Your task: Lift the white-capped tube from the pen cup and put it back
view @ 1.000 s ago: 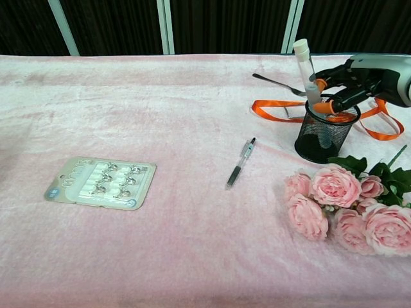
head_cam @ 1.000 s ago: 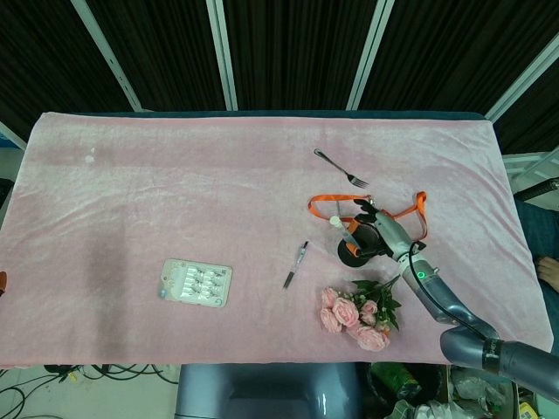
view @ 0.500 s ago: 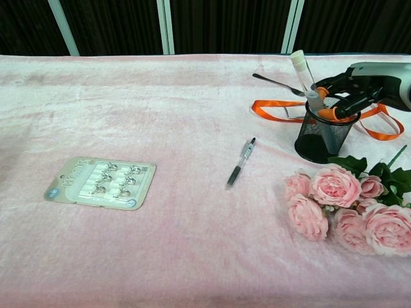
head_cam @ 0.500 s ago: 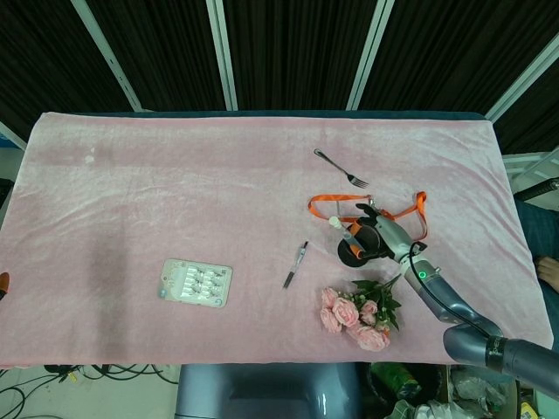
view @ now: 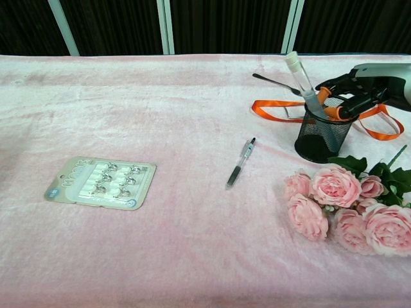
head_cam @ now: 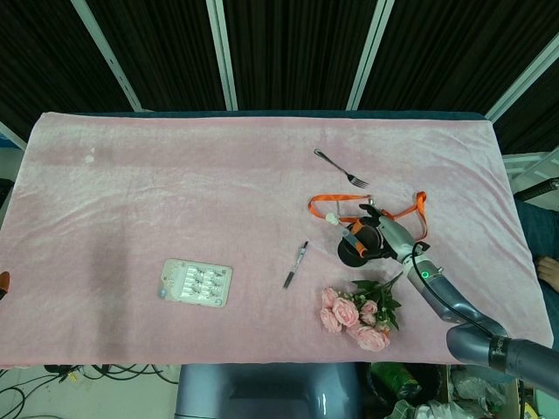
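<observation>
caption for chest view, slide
Right robot hand at the mesh pen cup, white-capped tube leaning inside.

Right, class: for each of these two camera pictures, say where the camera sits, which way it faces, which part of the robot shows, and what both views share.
Head view: high above the near edge, looking steeply down on the whole pink cloth; right arm and right hand show.
Chest view: low at the near edge, looking across the cloth toward the dark backdrop; only the right hand shows.
Shared: mesh pen cup with the white-capped tube leaning in it, pen, fork, orange ribbon, roses, blister card.
</observation>
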Controlling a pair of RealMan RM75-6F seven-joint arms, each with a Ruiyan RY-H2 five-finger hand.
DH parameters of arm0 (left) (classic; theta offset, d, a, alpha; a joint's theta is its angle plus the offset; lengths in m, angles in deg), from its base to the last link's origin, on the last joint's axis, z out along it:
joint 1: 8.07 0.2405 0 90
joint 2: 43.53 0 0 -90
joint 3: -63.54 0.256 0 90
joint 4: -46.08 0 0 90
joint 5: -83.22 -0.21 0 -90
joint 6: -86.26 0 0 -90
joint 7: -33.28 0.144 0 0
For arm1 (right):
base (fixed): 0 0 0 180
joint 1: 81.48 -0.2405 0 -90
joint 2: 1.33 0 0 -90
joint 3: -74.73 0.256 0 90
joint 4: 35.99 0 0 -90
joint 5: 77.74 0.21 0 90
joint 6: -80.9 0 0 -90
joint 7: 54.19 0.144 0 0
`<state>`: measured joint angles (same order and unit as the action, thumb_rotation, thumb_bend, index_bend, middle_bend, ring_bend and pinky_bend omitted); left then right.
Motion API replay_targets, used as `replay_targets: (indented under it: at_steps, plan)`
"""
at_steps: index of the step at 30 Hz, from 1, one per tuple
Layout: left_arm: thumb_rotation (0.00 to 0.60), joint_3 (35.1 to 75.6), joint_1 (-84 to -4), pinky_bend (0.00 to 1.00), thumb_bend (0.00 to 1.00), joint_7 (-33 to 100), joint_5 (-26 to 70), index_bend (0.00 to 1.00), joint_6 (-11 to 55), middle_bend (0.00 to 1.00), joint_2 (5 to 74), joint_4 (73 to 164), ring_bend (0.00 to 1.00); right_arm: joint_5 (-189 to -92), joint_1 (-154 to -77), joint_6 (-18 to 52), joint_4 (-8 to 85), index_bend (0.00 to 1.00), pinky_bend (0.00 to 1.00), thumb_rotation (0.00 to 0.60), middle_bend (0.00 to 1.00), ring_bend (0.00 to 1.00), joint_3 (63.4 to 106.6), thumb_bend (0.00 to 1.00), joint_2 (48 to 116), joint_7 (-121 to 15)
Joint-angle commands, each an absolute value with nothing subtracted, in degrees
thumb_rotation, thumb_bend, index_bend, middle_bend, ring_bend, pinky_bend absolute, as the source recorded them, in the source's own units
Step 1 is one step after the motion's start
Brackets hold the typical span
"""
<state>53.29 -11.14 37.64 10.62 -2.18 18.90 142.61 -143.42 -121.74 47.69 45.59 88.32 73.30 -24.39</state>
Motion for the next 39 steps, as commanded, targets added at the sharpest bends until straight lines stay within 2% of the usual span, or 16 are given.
replay_targets:
  at_steps: [1, 10, 20, 22, 25, 28, 34, 39]
  plan:
    - [0.600, 53.3, -11.1, 0.02, 0.34, 37.7, 10.7, 0.17, -2.3, 0.08, 19.0, 142.5, 0.00, -143.4, -121.8, 48.0, 45.7, 0.40, 0.16, 0.600, 0.03, 0.04, 88.3, 0.39, 73.2, -24.4]
    - [0.600, 53.2, -11.1, 0.02, 0.34, 37.9, 11.2, 0.17, -1.9, 0.08, 19.0, 142.8, 0.00, -144.4, -121.1, 46.5, 47.3, 0.35, 0.16, 0.600, 0.02, 0.03, 89.8, 0.39, 71.6, -22.3]
    - [0.600, 53.3, -11.1, 0.02, 0.34, 37.9, 10.7, 0.17, -2.1, 0.08, 19.0, 142.7, 0.00, -149.7, -116.4, 39.8, 51.0, 0.35, 0.16, 0.600, 0.03, 0.05, 93.0, 0.39, 66.9, -10.8]
    - [0.600, 53.4, -11.1, 0.02, 0.34, 37.9, 10.6, 0.17, -2.1, 0.08, 19.0, 142.6, 0.00, -151.4, -115.0, 37.0, 51.4, 0.34, 0.16, 0.600, 0.03, 0.06, 93.1, 0.38, 65.9, -10.0]
    - [0.600, 53.4, -11.2, 0.02, 0.34, 37.8, 10.6, 0.15, -2.0, 0.08, 19.0, 142.6, 0.00, -153.6, -112.5, 29.8, 50.3, 0.29, 0.16, 0.600, 0.03, 0.07, 92.1, 0.34, 65.3, -17.0]
    - [0.600, 53.5, -11.2, 0.02, 0.34, 37.2, 10.5, 0.14, -1.5, 0.09, 18.7, 142.7, 0.00, -154.9, -108.2, 20.6, 52.1, 0.25, 0.16, 0.600, 0.03, 0.06, 90.1, 0.31, 64.3, -28.5]
    - [0.600, 54.0, -11.6, 0.02, 0.34, 37.1, 11.1, 0.14, 0.3, 0.09, 18.3, 143.1, 0.00, -160.5, -99.1, 8.4, 58.8, 0.21, 0.16, 0.600, 0.03, 0.06, 84.9, 0.29, 59.3, -33.5]
    - [0.600, 54.4, -11.8, 0.01, 0.34, 37.0, 11.2, 0.13, 1.5, 0.09, 18.0, 143.7, 0.00, -164.7, -92.4, -3.1, 55.3, 0.18, 0.16, 0.600, 0.03, 0.06, 81.5, 0.29, 62.1, -41.1]
